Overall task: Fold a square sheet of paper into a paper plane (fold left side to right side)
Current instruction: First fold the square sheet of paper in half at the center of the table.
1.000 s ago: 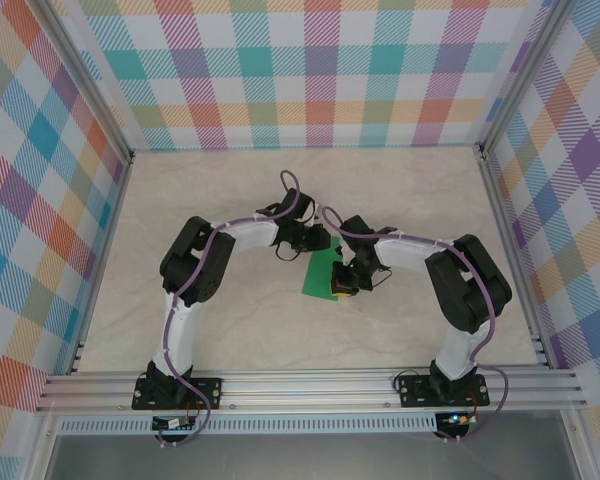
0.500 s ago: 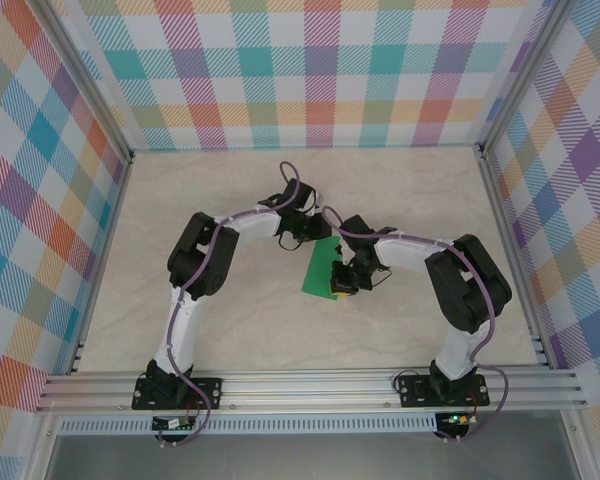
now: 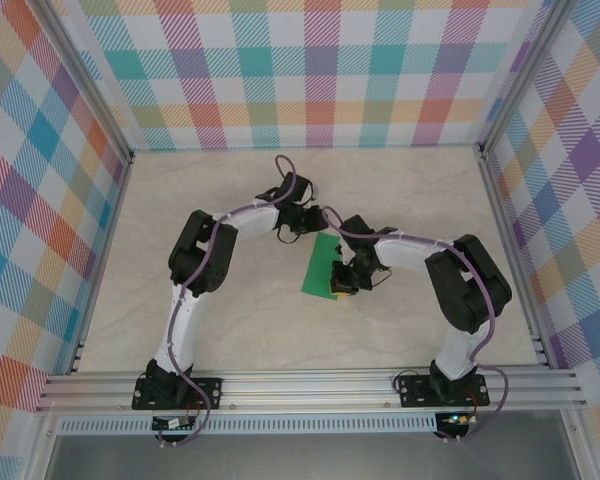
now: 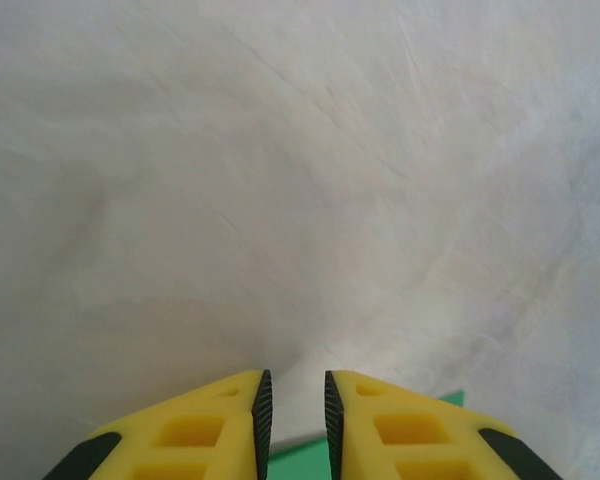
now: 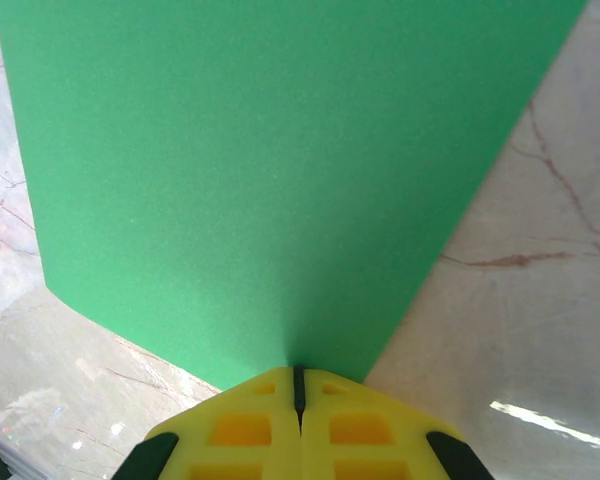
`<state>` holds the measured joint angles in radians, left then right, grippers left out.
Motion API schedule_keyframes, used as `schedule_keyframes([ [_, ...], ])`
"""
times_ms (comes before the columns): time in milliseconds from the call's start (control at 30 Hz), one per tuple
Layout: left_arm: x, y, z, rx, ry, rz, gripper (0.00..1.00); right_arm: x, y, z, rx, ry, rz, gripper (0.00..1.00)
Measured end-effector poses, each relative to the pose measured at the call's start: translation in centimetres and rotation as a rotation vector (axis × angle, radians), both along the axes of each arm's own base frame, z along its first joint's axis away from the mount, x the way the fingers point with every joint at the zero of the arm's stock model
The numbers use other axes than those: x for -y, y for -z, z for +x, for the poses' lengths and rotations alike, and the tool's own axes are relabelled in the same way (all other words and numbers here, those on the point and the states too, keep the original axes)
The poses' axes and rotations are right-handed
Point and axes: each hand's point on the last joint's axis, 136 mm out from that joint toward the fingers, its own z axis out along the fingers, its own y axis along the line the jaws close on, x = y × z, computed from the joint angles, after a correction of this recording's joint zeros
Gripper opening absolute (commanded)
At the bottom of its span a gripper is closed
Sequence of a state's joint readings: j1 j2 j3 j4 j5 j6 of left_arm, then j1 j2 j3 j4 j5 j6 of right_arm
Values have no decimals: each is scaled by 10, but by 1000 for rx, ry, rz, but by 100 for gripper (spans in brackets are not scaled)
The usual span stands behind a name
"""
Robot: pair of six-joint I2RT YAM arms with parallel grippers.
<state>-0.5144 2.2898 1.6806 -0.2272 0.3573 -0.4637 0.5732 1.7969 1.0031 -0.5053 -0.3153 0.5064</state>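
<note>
The square sheet of paper [image 3: 318, 270] lies on the table as a narrow bright-green rectangle, folded over, between the two arms. My left gripper [image 3: 298, 232] hovers just past its far end. In the left wrist view that gripper [image 4: 295, 385] stands slightly open with nothing between the pads, and a strip of the paper [image 4: 298, 462] shows below them. My right gripper [image 3: 340, 288] is at the paper's near right edge. Seen from the right wrist, this gripper [image 5: 299, 372] is shut, its tips touching the edge of the paper [image 5: 280, 170]. I cannot tell whether the paper is pinched.
The pale marble-patterned tabletop [image 3: 230, 320] has free room to the left, right and back. Plaid walls [image 3: 310, 70] close in three sides. An aluminium rail [image 3: 310, 385] with both arm bases runs along the near edge.
My left gripper has drawn back from the paper's far end toward the back wall and its jaws have parted a little. The right gripper and the paper have stayed put.
</note>
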Motion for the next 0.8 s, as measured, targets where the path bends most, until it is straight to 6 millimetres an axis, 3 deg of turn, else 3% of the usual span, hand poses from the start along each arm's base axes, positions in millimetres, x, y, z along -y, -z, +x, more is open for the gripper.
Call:
schedule_keyframes([
  [133,-26,-5,18,19,-46,18,28,-1,-1,1,7,0,6,4],
  [200,-40,-14,15,22,-58,34,28,-1,-2,1,16,-1,11,7],
  [300,-56,-50,-3,57,-63,30,29,0,-3,2,41,-4,15,12],
  [367,-65,-85,-21,111,-60,9,29,3,-8,3,69,-5,7,18],
  [500,-77,-132,-56,208,-54,-57,30,4,-39,13,180,-8,33,35],
  [567,-80,-133,-75,208,-47,-76,32,6,-56,17,238,-5,49,42],
  [633,-82,-122,-93,184,-39,-77,32,10,-70,23,286,7,56,48],
  [700,-81,-102,-114,131,-24,-73,33,18,-81,28,321,34,65,53],
  [800,-78,-73,-144,52,0,-63,34,33,-79,28,320,101,78,60],
])
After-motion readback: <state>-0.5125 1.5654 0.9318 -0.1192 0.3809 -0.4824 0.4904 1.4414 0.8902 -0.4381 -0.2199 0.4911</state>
